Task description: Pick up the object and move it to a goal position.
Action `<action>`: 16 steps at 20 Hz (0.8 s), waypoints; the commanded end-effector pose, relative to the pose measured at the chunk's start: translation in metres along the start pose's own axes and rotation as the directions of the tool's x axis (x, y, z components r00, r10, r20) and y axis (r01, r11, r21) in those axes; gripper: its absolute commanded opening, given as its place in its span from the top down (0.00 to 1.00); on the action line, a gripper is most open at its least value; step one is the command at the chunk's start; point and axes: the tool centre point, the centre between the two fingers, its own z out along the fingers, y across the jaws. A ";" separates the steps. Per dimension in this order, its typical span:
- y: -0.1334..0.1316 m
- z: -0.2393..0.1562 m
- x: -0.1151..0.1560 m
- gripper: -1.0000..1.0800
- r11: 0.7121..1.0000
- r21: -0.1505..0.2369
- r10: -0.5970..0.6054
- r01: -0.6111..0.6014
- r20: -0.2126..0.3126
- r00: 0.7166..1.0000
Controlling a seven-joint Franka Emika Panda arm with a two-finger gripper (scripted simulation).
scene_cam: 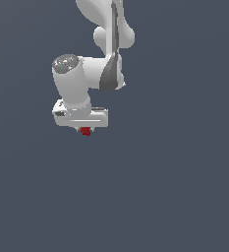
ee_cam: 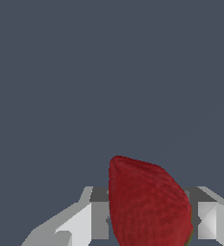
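One strawberry [scene_cam: 85, 131], left of centre in the exterior view, directly under the white gripper [scene_cam: 84, 129]. Sits between the jaws, which pinch its sides; long axis runs out past the fingertips [ee_cam: 100, 218]. Dark red, lumpy, tapering to a blunt point. No goal marker visible.
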 end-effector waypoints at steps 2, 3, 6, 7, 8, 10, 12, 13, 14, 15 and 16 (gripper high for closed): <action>0.006 -0.038 0.006 1.00 1.000 0.000 0.000 0.000 0.000 1.000; 0.008 -0.049 0.008 1.00 1.000 0.000 0.000 0.000 0.000 1.000; 0.013 -0.080 0.013 1.00 1.000 0.000 0.000 0.000 0.000 1.000; 0.015 -0.090 0.015 1.00 1.000 0.000 0.000 0.000 0.000 1.000; 0.016 -0.100 0.017 1.00 1.000 0.000 0.000 0.000 0.000 1.000; 0.020 -0.120 0.020 1.00 1.000 0.000 0.000 0.000 0.000 1.000; 0.023 -0.140 0.024 1.00 1.000 0.000 0.000 0.000 0.000 1.000; 0.025 -0.150 0.026 1.00 1.000 0.000 0.000 0.000 0.000 1.000; 0.026 -0.160 0.028 1.00 1.000 0.000 0.000 0.000 0.000 1.000; 0.028 -0.169 0.030 1.00 1.000 0.000 0.000 0.000 0.000 1.000; 0.029 -0.178 0.031 1.00 1.000 0.000 0.000 0.000 0.000 1.000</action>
